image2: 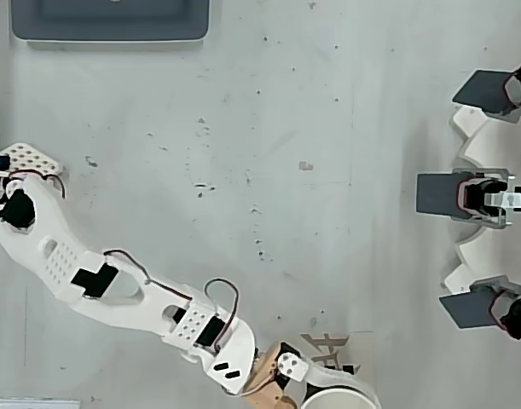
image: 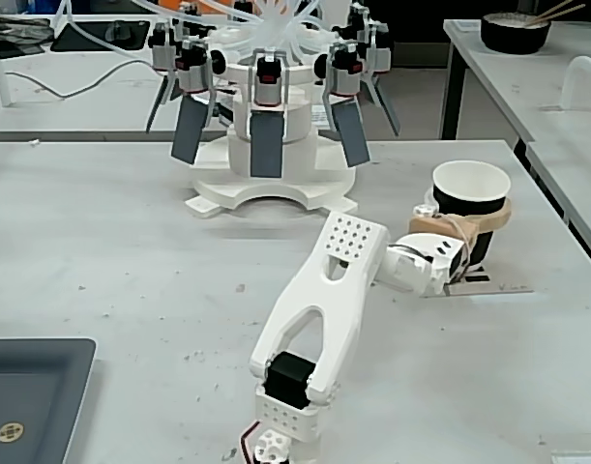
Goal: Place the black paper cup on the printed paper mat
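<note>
The black paper cup [image: 466,198] is upright at the table's right side, showing its white inside and rim. In the overhead view only part of the cup's rim [image2: 328,396] shows at the bottom edge. My gripper [image: 469,228] is shut on the cup, its tan and white fingers [image: 492,219] wrapped around the black wall. In the overhead view my gripper [image2: 321,388] is at the bottom edge. The printed paper mat [image: 488,284] lies flat under and in front of the cup; the mat's [image2: 328,348] brush character shows from above. I cannot tell whether the cup's base touches the mat.
A white machine [image: 266,145] with several grey paddles stands at the back; its paddles [image2: 482,192] line the overhead view's right edge. A dark grey tray [image: 34,391] [image2: 111,21] lies apart from the cup. A bowl with chopsticks [image: 516,31] is on another table.
</note>
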Tool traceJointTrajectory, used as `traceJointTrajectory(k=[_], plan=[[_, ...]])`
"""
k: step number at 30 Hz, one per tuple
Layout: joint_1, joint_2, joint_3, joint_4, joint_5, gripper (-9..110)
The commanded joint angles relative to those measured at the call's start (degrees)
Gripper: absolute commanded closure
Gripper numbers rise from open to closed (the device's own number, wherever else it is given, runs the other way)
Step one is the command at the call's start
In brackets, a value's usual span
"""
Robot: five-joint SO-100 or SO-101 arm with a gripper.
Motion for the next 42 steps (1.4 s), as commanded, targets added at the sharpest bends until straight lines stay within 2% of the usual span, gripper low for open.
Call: traceJointTrajectory(k=[1, 18, 25, 38, 42], plan=[[0.62, 0.09, -3.34, 0.18, 0.44, 91], [0.62, -2.37, -2.55, -1.14, 1.58, 88], [1.05, -1.85, -1.32, -1.76, 2.11, 78], [4.92, 0.18, 0.00, -1.49, 2.46, 50], [5.62, 2.99, 3.69, -1.49, 2.46, 44]])
